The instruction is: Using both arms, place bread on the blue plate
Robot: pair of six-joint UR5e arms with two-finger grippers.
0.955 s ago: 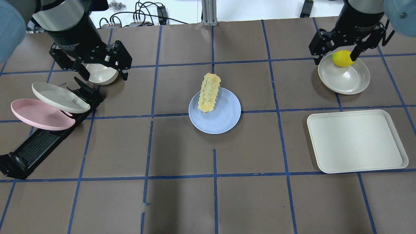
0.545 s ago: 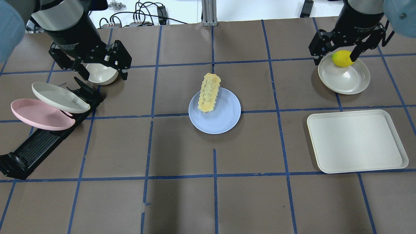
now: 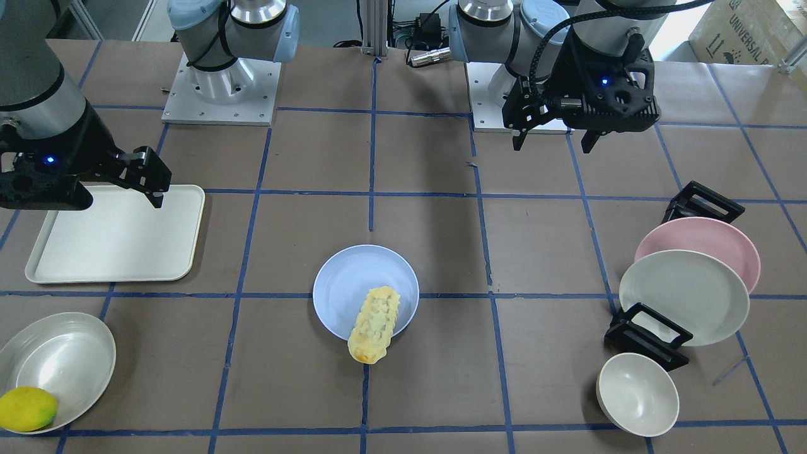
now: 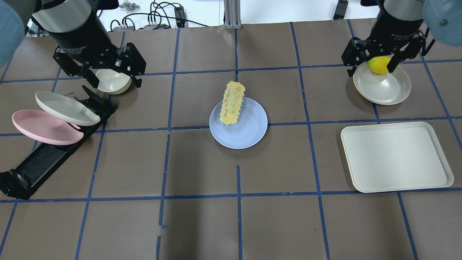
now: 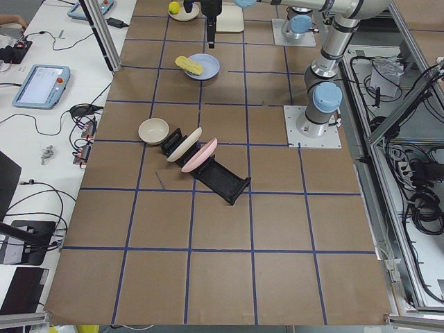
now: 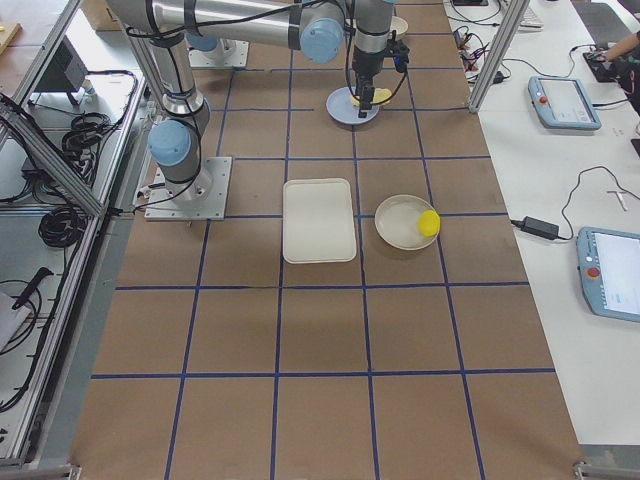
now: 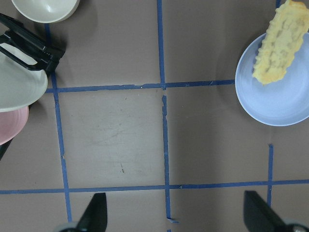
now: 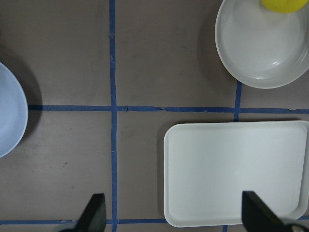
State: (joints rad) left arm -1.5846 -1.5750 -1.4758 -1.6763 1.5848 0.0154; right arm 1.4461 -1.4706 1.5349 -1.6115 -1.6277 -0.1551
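Note:
The bread [image 4: 232, 103] is a knobbly golden loaf. It lies on the far part of the blue plate [image 4: 242, 133], with its far end over the rim. It also shows in the front view [image 3: 374, 325] on the plate [image 3: 353, 277] and in the left wrist view [image 7: 280, 43]. My left gripper [image 4: 116, 83] hangs open and empty, high at the far left, well away from the plate. My right gripper [image 4: 371, 69] hangs open and empty at the far right. Both wrist views show the fingers [image 7: 96, 215] [image 8: 94, 215] spread wide with nothing between them.
A lemon [image 4: 379, 65] sits in a cream dish [image 4: 386, 90] at the far right. A cream tray [image 4: 397, 157] lies in front of it. A black rack [image 4: 47, 159] at the left holds a pink plate [image 4: 43, 128] and a cream plate [image 4: 65, 108]. A small bowl [image 4: 112, 83] stands beside the rack.
Both grippers have stayed about where they were, still open. The bread and the plate have not moved.

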